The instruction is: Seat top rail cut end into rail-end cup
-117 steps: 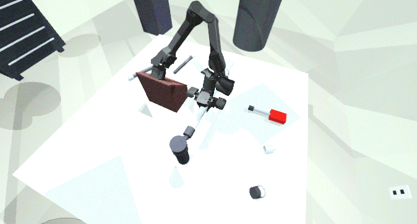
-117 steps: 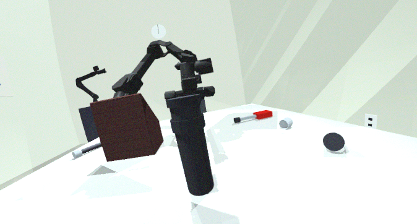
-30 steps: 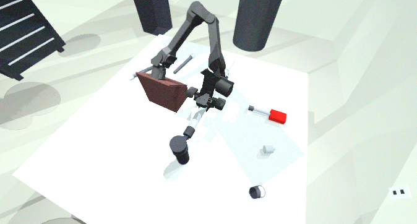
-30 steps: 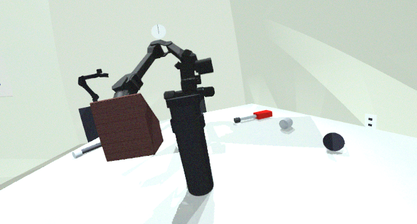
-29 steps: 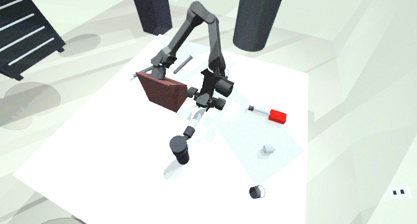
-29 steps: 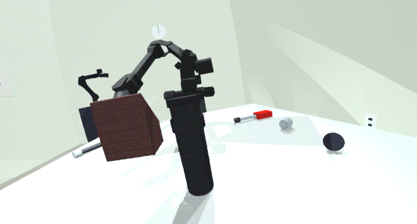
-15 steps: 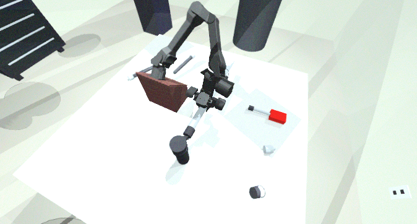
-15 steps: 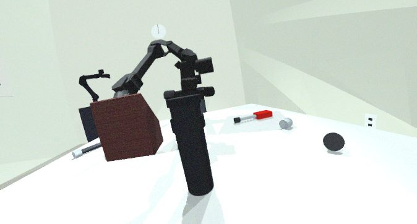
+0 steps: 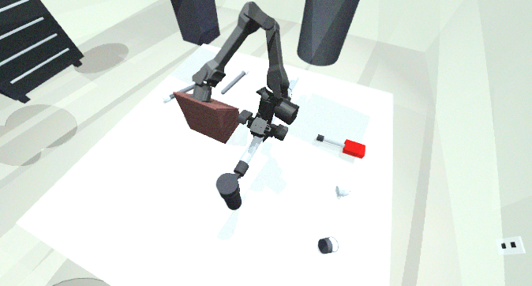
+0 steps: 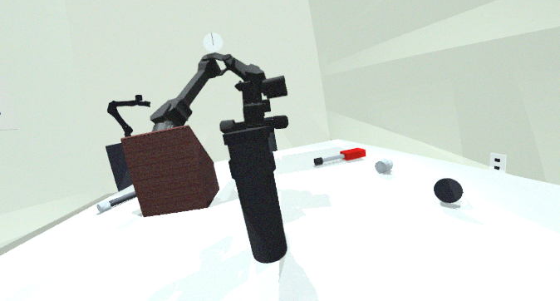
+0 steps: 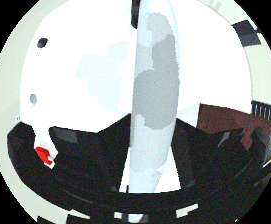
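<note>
The dark big post [image 9: 233, 201] [image 10: 266, 218] stands nearly upright with its round cap [image 9: 227, 183] [image 10: 248, 135] on top. The dark rail-end cup [image 9: 241, 167] [image 11: 135, 16] hangs beside the post, close under the cap. The pale rail [image 9: 251, 150] [image 11: 156, 75] runs from my gripper to the cup. Its near end meets the cup's mouth; how deep it sits cannot be told. My gripper [image 9: 258, 137] [image 11: 153, 131] is shut on the rail, a short way back from the cup. The post hides my fingertips in the exterior view. The loop cap is hidden behind the arm.
A reddish-brown block [image 9: 209, 118] [image 10: 166, 176] [image 11: 221, 120] stands close beside the arm. A red-handled tool [image 9: 354, 148] [image 10: 353, 154] [image 11: 43, 155], a pale cylinder [image 9: 343, 191] [image 10: 383, 166] and a dark round cap [image 9: 325, 246] [image 10: 449, 190] lie on the other side. Grey rods [image 9: 234, 82] lie near the arm's base.
</note>
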`<state>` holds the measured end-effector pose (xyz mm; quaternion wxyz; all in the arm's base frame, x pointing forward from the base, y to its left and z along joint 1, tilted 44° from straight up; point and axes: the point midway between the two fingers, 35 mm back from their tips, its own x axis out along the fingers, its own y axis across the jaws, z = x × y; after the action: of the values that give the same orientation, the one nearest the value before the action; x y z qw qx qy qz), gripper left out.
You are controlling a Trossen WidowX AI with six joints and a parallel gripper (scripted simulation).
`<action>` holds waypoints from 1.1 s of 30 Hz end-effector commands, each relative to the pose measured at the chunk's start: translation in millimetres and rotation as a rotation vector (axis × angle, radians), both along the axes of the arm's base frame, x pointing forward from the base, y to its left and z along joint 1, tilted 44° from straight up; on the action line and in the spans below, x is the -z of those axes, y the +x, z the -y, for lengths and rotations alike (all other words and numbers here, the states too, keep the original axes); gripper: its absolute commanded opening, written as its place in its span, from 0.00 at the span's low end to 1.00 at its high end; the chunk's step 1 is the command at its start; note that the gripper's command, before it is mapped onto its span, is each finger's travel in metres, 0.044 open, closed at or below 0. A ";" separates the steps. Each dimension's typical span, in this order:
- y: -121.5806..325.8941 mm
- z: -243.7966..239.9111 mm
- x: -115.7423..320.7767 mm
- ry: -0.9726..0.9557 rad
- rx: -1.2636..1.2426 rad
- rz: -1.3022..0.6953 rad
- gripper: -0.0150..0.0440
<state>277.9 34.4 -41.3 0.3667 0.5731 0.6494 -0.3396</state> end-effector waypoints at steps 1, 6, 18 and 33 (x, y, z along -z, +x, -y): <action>8.1 12.6 0.5 -0.035 0.014 0.020 0.25; 8.5 11.7 1.4 -0.035 0.014 0.020 0.25; 0.2 -0.1 0.4 0.001 0.000 -0.005 0.25; 2.6 -3.5 -3.5 0.001 0.000 -0.005 0.25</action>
<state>277.3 37.7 -40.8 0.3623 0.5710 0.6522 -0.3425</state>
